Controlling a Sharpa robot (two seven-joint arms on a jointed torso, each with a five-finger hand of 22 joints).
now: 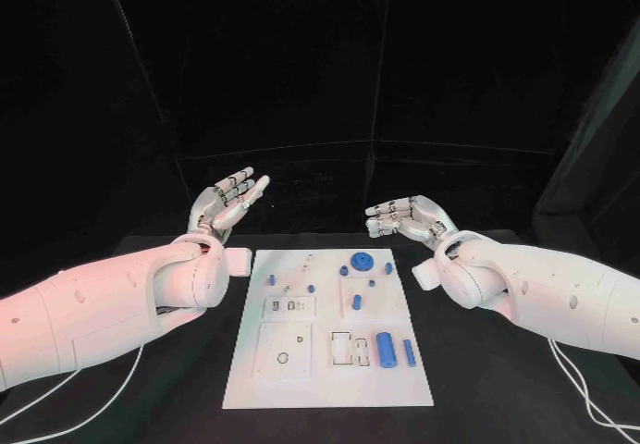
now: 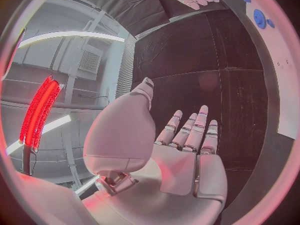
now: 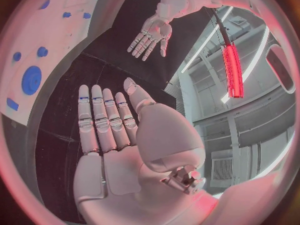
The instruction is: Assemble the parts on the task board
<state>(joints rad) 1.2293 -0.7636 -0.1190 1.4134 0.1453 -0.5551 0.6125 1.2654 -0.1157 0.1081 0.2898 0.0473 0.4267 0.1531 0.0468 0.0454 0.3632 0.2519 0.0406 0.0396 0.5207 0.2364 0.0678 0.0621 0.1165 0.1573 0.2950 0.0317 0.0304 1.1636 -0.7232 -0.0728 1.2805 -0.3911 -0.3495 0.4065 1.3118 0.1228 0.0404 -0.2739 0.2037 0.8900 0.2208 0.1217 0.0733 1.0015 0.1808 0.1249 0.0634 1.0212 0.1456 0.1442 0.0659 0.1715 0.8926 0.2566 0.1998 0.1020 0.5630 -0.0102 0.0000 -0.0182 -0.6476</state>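
Fingers [image 1: 243,190] straight and apart on the left hand [image 1: 224,205], right hand [image 1: 411,220] loosely spread too, both empty, flanking the task board's [image 1: 260,388] far end; blue parts [image 1: 386,350] lie on it.

My left hand [image 1: 229,205] white, arm white. My right hand [image 1: 411,219] white too. Task board [image 1: 331,381] white, black outlines on it. Parts [image 1: 386,350] blue. Surface [image 1: 160,407] black.
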